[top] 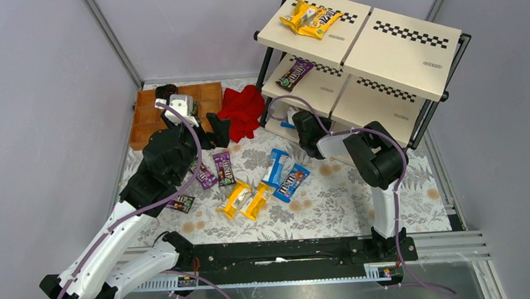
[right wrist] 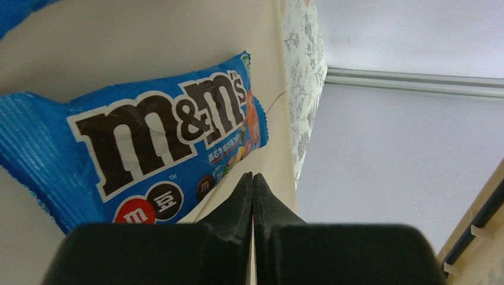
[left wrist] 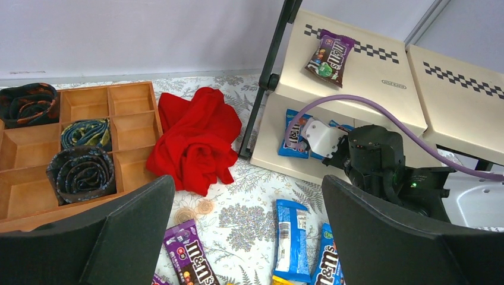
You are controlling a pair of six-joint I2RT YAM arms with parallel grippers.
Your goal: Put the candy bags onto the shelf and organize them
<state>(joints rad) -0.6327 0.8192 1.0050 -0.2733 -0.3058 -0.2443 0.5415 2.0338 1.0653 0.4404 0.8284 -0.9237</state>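
The shelf (top: 408,53) stands at the back right. Two yellow candy bags (top: 310,18) lie on its top tier and a purple one (top: 294,74) on the middle tier. My right gripper (top: 293,120) reaches into the bottom tier; in the right wrist view it (right wrist: 252,176) is shut and empty, its tips just right of a blue bag (right wrist: 160,142) lying on the cream board. My left gripper (left wrist: 246,237) is open and empty, above the table near some purple bags. Several more bags lie loose on the table, such as a yellow one (top: 235,199) and a purple one (top: 181,204).
A brown compartment tray (top: 148,121) with rolled ties stands at the back left, and a red cloth (top: 243,111) lies between it and the shelf. The shelf's black frame post (left wrist: 270,77) rises next to the cloth. Grey walls close in the table.
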